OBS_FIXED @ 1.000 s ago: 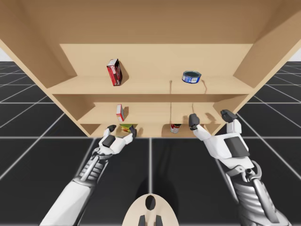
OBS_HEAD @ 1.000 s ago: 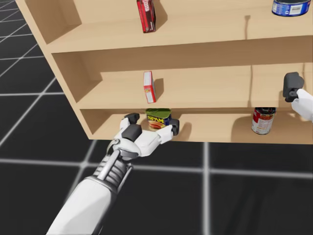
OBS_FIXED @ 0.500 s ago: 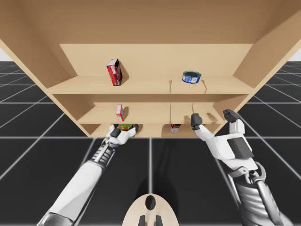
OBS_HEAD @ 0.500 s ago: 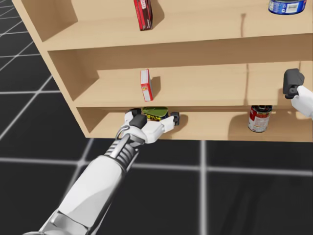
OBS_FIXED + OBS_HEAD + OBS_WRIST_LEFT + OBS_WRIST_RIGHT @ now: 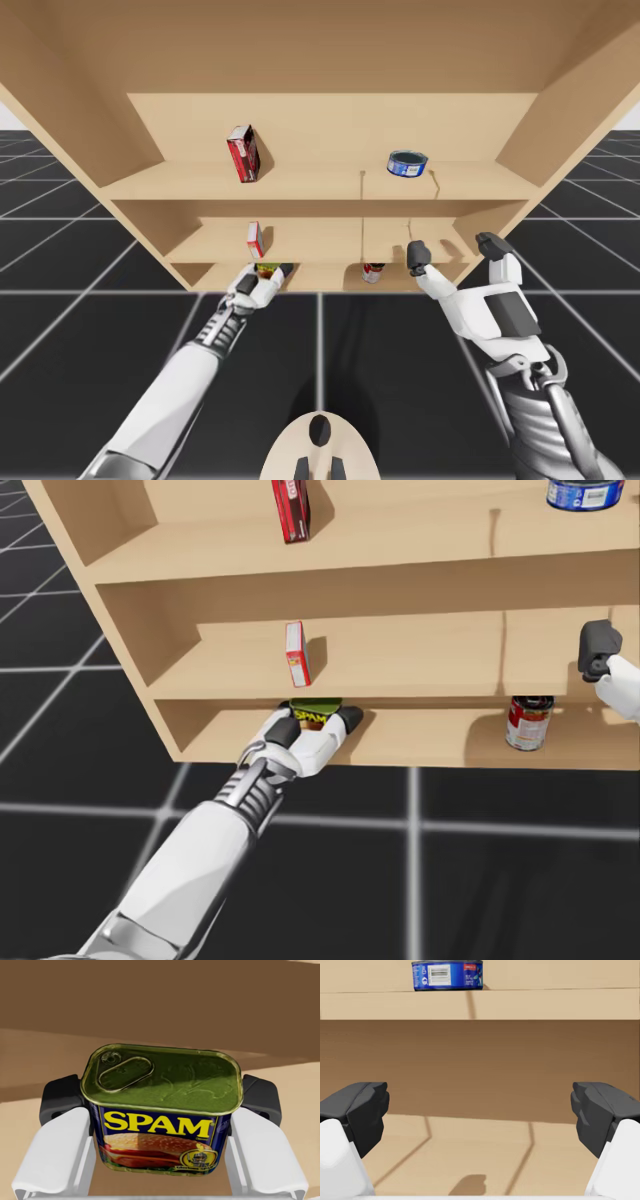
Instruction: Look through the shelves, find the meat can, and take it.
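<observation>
A: Where's the can?

B: On the bottom shelf (image 5: 440, 742), just left of centre in the head view. The can (image 5: 160, 1090) stands upright between the fingers (image 5: 60, 1102) of the left gripper (image 5: 316, 723). In the wrist view a dark tip presses on each end of it, so I'd call it gripped.

A: So it's found. How do I get it out cleanly?

B: The board above looks low over the lid. Lift only enough to unload the base, then draw straight back toward yourself, with no tilt or twist. The tips sit high on the sides, so a firm squeeze matters.

A: And the right gripper (image 5: 455, 250)?

B: It's spread wide and empty at centre right of the high view, near the red can (image 5: 528, 723). Leave it parked so it doesn't knock that.
</observation>
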Available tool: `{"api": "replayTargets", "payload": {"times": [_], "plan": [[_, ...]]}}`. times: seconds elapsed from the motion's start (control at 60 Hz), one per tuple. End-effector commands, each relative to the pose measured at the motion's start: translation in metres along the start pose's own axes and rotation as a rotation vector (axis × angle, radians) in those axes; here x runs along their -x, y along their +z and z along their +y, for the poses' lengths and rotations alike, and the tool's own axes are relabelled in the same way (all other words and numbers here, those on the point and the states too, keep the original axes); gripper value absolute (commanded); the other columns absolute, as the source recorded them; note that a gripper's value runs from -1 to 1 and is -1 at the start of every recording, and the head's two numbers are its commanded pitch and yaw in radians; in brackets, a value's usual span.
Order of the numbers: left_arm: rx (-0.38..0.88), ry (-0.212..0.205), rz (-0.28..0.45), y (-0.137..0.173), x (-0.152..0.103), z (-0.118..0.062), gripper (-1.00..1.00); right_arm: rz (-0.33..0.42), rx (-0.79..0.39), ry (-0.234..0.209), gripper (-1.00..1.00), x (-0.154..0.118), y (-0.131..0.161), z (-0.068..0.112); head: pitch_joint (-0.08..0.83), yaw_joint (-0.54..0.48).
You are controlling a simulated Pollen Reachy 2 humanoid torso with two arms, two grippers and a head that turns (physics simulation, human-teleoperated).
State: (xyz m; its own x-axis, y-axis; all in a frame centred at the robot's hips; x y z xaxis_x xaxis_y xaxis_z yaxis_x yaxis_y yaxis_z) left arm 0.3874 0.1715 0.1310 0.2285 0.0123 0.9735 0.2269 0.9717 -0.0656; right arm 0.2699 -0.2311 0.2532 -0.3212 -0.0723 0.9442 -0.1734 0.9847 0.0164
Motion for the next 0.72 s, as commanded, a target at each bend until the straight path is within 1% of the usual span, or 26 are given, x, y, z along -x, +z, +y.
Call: {"api": "replayTargets", "payload": {"times": [0.017,0.133,0.183,0.35,0.367,0.417,0.483,0.517,0.55,0.583,0.617,0.717], "plan": [[0.064,0.073,-0.089,0.0,-0.005,-0.034,1.0,-0.005,0.005,-0.01,-1.0,0.0,0.0,0.001,0.592,0.2],[0.055,0.07,-0.134,0.007,-0.012,-0.033,1.0,-0.007,0.008,-0.01,-1.0,0.0,0.001,0.001,0.587,0.2],[0.052,0.049,-0.161,0.013,-0.015,-0.033,1.0,-0.008,0.008,-0.01,-1.0,0.0,0.0,0.001,0.584,0.2],[0.045,0.021,-0.183,0.03,-0.018,-0.032,1.0,-0.009,0.01,-0.01,-1.0,0.0,0.0,0.001,0.58,0.2],[0.04,0.015,-0.176,0.034,-0.018,-0.031,1.0,-0.008,0.01,-0.011,-1.0,0.0,0.0,0.001,0.579,0.2],[0.041,0.021,-0.168,0.042,-0.019,-0.031,1.0,-0.008,0.01,-0.01,-1.0,0.001,0.0,0.001,0.577,0.2],[0.033,0.007,-0.16,0.051,-0.018,-0.03,1.0,-0.008,0.011,-0.011,-1.0,0.0,0.0,0.001,0.575,0.2],[0.035,0.012,-0.155,0.06,-0.018,-0.029,1.0,-0.009,0.01,-0.011,-1.0,0.0,0.0,0.001,0.574,0.2],[0.026,-0.003,-0.147,0.069,-0.017,-0.028,1.0,-0.008,0.01,-0.01,-1.0,0.0,0.0,0.002,0.574,0.2],[0.029,0.0,-0.146,0.073,-0.017,-0.027,1.0,-0.008,0.01,-0.01,-1.0,0.001,0.0,0.002,0.574,0.2],[0.026,-0.013,-0.142,0.083,-0.016,-0.025,1.0,-0.008,0.009,-0.009,-1.0,0.001,0.0,0.002,0.572,0.2],[0.022,-0.023,-0.111,0.107,-0.013,-0.021,1.0,-0.005,0.012,-0.009,-1.0,0.001,0.0,0.001,0.567,0.21]]}}
